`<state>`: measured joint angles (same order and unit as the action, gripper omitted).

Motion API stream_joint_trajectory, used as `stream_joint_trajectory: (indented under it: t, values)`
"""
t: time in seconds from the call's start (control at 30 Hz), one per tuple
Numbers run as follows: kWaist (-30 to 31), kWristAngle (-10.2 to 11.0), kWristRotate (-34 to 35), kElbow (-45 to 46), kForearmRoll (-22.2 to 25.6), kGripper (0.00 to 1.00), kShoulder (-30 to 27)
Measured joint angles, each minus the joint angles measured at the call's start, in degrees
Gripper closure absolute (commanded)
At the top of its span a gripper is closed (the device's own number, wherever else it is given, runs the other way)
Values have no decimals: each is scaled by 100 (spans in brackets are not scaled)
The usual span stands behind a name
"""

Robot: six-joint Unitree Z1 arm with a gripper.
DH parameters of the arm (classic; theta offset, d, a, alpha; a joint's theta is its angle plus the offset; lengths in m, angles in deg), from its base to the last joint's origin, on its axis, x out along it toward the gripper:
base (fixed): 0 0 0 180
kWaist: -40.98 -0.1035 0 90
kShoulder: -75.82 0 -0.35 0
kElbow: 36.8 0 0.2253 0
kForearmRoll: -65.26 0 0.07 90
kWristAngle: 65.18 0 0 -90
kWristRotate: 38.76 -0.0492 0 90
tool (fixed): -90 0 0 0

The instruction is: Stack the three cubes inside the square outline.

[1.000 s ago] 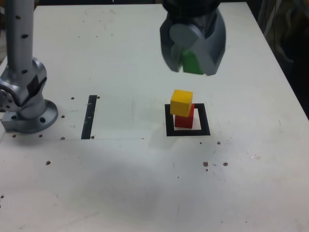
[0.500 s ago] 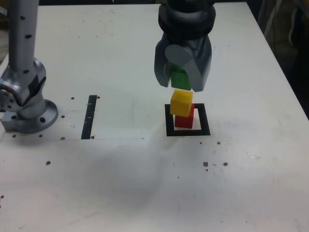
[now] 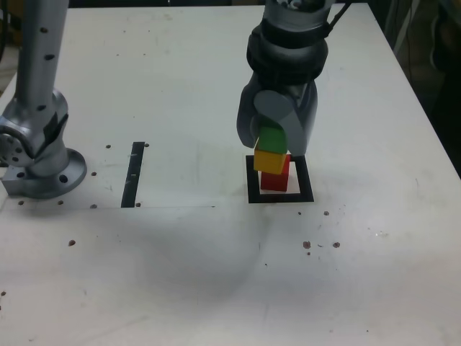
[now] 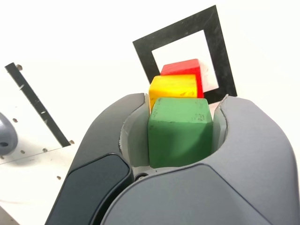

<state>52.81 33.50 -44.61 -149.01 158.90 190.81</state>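
Lowered since a second ago, the pincer (image 3: 276, 144) brings the green cube (image 3: 271, 137) onto or just above the yellow cube (image 3: 270, 161), which tops the red cube (image 3: 274, 178) inside the square outline (image 3: 280, 196) on the surface (image 3: 216, 274). From the wrist, the pincer (image 4: 180, 133) clamps the green cube (image 4: 179, 131) above yellow (image 4: 172, 86) and red (image 4: 183, 67). Two cubes stacked; release remains.

Exterior view looks down across the table (image 3: 180, 288); wrist view close above it.
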Motion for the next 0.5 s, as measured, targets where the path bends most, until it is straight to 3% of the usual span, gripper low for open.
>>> stream_joint_trajectory:
  t: [0.27,0.43,0.5]
  values:
    - [-10,31,-22,98,-86,69,0]
    - [-10,53,-27,102,81,29,-1]
    - [-10,58,-55,90,134,17,-5]
